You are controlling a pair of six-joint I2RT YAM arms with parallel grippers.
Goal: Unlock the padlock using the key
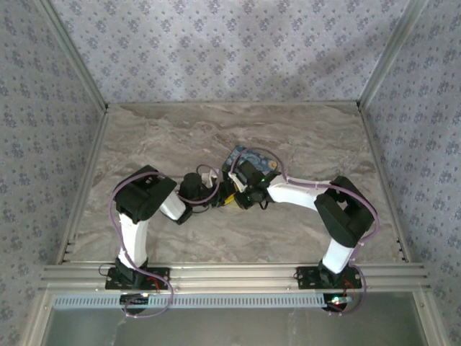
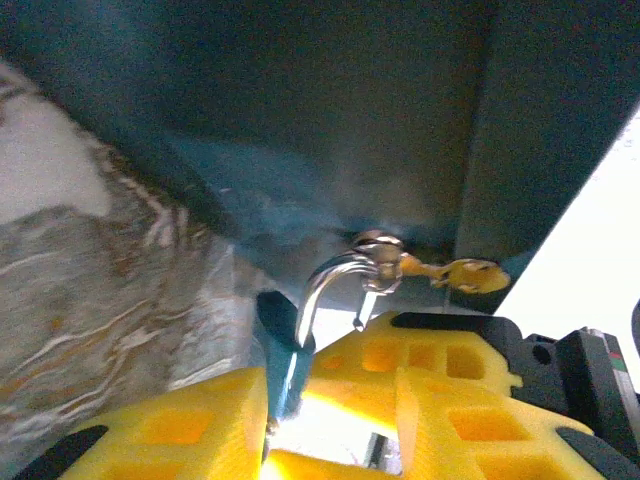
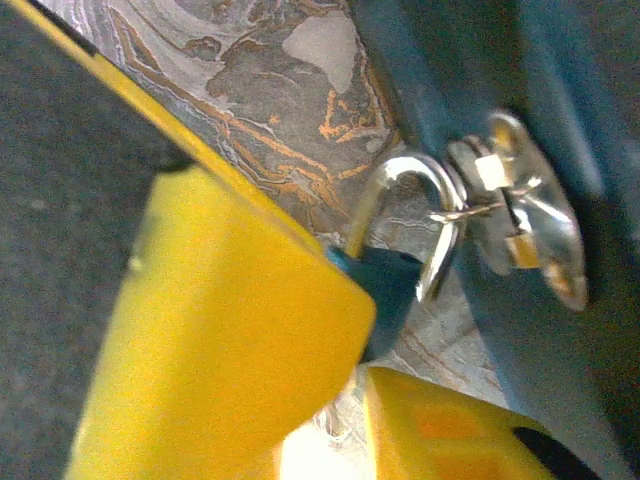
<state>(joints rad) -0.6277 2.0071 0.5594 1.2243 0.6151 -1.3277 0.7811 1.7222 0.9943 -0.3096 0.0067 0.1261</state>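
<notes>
One marble table [image 1: 144,137] has two hands meeting at its middle around one blue padlock [image 2: 278,345]. The left hand [image 2: 290,405] is open around the padlock; whether the right hand [image 3: 365,365] grips anything I cannot tell. One metal clasp holds the single silver shackle [image 2: 318,285].

Top view gives you even, soft light. Both wrist cams blur up close w/ glare at 6 o'clock; left wrist also 4 o'clock.
</notes>
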